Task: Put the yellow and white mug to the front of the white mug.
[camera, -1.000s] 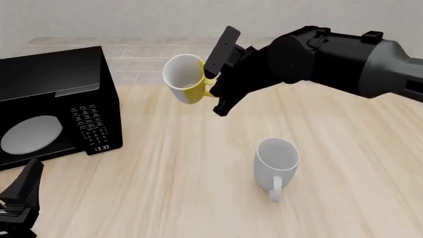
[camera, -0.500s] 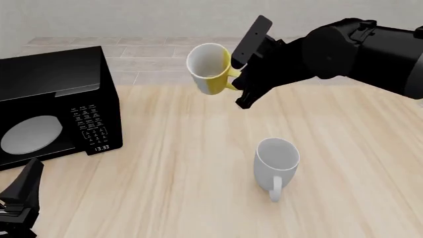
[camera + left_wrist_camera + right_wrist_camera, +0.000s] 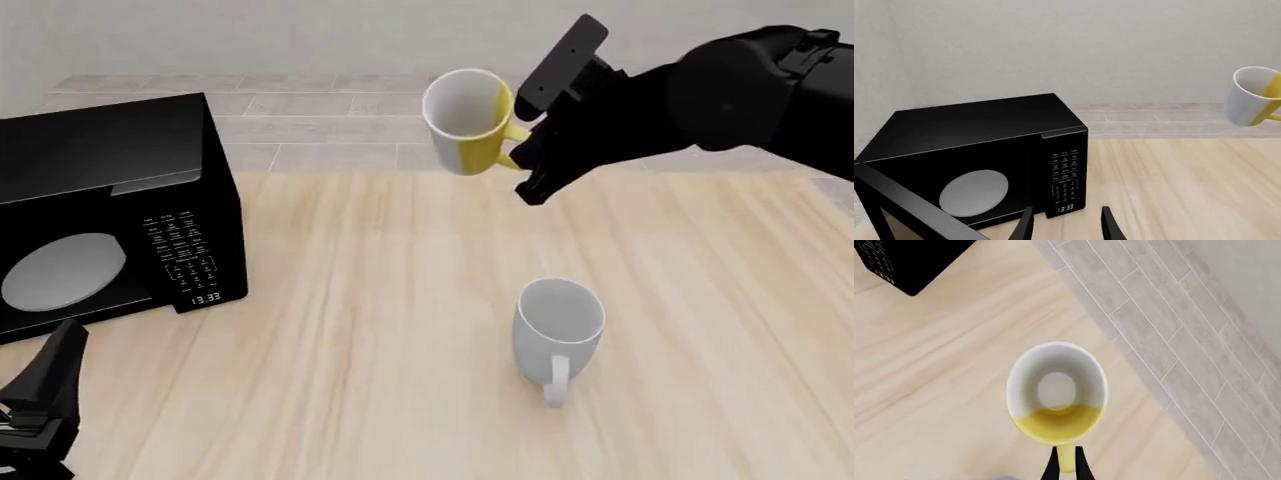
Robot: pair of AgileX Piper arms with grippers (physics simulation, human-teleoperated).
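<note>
Yellow and white mug [image 3: 469,122]: held in the air over the far part of the table [image 3: 347,330], tilted so its mouth faces the front camera, yellow handle toward the right gripper [image 3: 527,145].
Mug relative to gripper: the mug body hangs just left of the black fingers in the front view; in the right wrist view the mug [image 3: 1057,395] sits straight ahead of the fingers, mouth toward the lens.
Right gripper: pinched onto the yellow handle, its two fingertips [image 3: 1049,471] pressed close on either side of it (only the tips show in the wrist view).
White mug [image 3: 558,329]: standing upright on the table nearer the camera, well apart from the lifted mug, handle pointing toward the near edge.
Left gripper [image 3: 1066,227]: low beside the microwave [image 3: 114,210], fingers spread with a gap between them, holding nothing.
Microwave: black, on the table's left side.
</note>
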